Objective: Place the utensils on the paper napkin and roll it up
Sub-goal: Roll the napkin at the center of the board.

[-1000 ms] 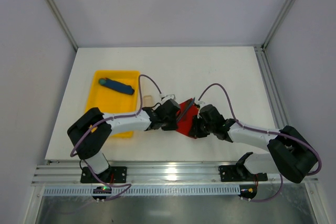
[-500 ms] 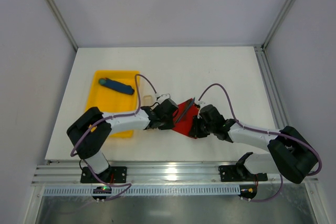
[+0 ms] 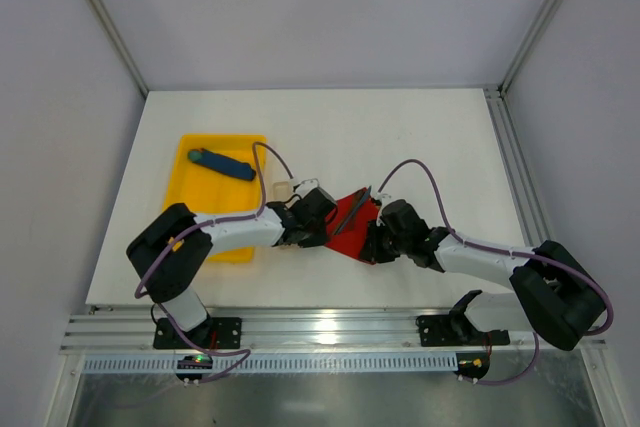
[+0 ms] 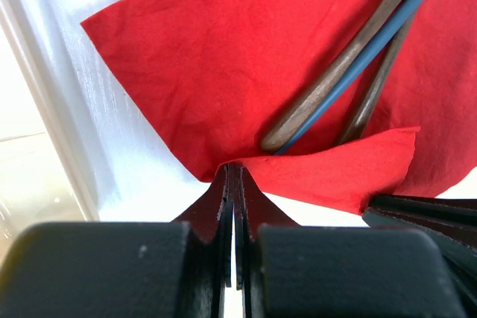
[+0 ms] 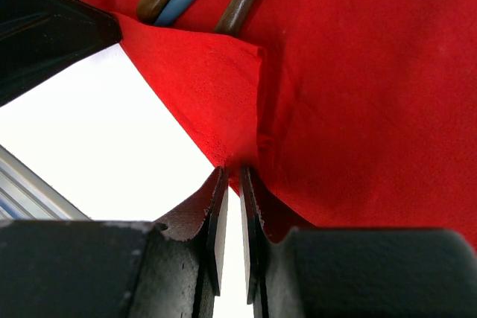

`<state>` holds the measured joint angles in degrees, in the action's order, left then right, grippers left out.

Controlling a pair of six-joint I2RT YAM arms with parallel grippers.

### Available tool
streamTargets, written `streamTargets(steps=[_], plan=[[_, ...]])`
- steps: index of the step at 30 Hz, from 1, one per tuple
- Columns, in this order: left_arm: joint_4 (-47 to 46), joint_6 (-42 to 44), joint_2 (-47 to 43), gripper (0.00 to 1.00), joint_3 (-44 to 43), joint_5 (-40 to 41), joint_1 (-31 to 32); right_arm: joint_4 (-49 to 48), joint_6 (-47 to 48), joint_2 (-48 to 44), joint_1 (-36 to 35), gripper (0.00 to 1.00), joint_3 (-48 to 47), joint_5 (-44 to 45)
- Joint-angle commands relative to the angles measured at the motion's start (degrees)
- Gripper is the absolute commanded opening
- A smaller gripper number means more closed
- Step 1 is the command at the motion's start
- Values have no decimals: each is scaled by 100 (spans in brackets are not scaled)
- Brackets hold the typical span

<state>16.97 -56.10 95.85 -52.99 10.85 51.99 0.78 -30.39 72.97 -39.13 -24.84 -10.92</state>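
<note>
Since 1 second ago, the left gripper (image 3: pixel 326 234) has shifted slightly left, and its cable loop has swung left with it. The right gripper (image 3: pixel 368 246) has kept its place.

Findings, near to far:

1. Left gripper (image 4: pixel 233 173): its 2 fingers are pressed flat together, with the near edge of the paper napkin (image 4: pixel 223 72) pinched between their tips.
2. Right gripper (image 5: pixel 231 176): its fingers stand nearly together, with only a thin slit between them, and they clamp the same near edge of the paper napkin (image 5: pixel 358 94). The 2 grippers are close beside each other, and each shows as a black shape in the other's wrist view.
3. Paper napkin (image 3: pixel 350 235): it is bright red and lies on the white table (image 3: pixel 420 137) between the 2 wrists. Between the 2 grips, the near edge is lifted into a flap folded toward the utensil ends.
4. Utensils (image 4: pixel 335 76): 2 brown wooden handles lie on the napkin just beyond the flap, running diagonally away. A slim blue piece (image 4: pixel 373 42) lies between them, touching them. In the top view the utensils (image 3: pixel 352 212) read as 1 dark line across the napkin.
5. Small pale object (image 3: pixel 283 188): it sits just beside the left wrist, and its kind cannot be told.
6. Yellow tray (image 3: pixel 235 147): it sits to the left, well apart from the napkin, and holds a blue tool (image 3: pixel 222 163).
</note>
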Motion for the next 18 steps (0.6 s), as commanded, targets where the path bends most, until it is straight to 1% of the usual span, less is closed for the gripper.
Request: streamTargets(steps=[1, 18], plan=[[113, -103, -76, 0, 79, 312, -66, 204, -11, -37, 20, 20, 129, 55], [491, -226, 126, 0, -44, 435, -92, 256, -2, -99, 11, 20, 129, 81]])
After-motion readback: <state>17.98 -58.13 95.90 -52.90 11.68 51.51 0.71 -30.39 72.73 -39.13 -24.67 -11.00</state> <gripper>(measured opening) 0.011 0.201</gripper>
